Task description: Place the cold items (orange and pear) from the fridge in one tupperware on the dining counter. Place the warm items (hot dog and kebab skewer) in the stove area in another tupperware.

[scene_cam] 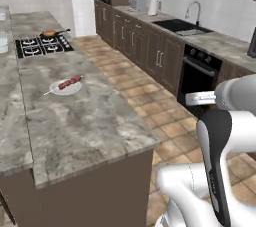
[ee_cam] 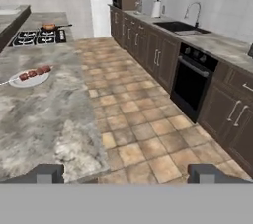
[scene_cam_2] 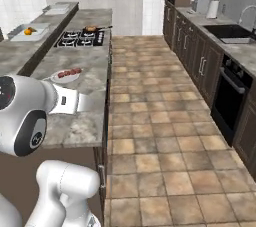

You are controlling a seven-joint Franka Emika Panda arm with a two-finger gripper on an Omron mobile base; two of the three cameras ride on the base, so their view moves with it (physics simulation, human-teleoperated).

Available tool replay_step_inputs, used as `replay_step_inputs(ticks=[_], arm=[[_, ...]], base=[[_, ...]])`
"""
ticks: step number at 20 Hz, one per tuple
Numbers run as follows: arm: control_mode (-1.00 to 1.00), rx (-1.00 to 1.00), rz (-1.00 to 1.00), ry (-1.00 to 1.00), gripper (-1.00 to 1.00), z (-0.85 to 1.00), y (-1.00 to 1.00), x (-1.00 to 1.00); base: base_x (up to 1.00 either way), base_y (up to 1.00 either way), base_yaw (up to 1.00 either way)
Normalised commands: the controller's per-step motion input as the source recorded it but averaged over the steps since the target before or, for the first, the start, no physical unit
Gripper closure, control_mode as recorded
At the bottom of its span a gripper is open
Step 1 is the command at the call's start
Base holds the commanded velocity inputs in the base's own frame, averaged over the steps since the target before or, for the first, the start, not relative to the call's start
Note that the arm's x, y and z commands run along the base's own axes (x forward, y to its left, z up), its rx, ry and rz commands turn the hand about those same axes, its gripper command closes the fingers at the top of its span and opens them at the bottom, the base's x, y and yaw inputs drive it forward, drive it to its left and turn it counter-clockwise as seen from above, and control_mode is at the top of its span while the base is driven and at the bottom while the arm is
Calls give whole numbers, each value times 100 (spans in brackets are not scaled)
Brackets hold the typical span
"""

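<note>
The kebab skewer (scene_cam: 68,83) lies flat on a white plate (scene_cam: 65,89) on the grey stone counter (scene_cam: 85,126), between the stove (scene_cam: 43,45) and the counter's near end. In the left base view its long axis runs on a slant, the bare stick end toward the left and nearer, the meat end toward the right and farther. The plate sits in the middle width of the counter, apart from both long edges.

The hot dog (scene_cam_2: 91,28) rests in a pan (scene_cam: 50,33) on the far right burner of the stove, the pan's handle pointing right toward the aisle.

An orange (scene_cam_2: 29,31) lies in a tupperware (scene_cam_2: 30,32) on the raised dining counter (scene_cam_2: 20,51) to the left of the stove; a second tupperware (scene_cam_2: 56,8) stands farther along it.

The gripper (ee_cam: 126,173) is released, its jaws standing wide apart with nothing between them. In the hand view the fingertips (ee_cam: 47,172) hang above the counter's near right corner and the tiled floor (ee_cam: 148,119); the skewer lies well ahead and to the left of them.

Bare counter stretches between the plate and the near edge. The tiled aisle between counter and the cabinet (scene_cam: 160,58) run, with oven (scene_cam: 197,78) and sink (scene_cam: 180,27), is open.
</note>
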Motion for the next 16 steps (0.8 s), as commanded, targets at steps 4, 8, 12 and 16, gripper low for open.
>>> replay_step_inputs(ticks=[4,8,12,16], arm=[[100,0,0,0,-100,0,0,0],[100,0,0,0,-100,0,0,0],[100,0,0,0,-100,0,0,0],[100,0,0,0,-100,0,0,0]], base=[[35,-100,49],[29,-100,45],[34,-93,44],[43,-74,49]])
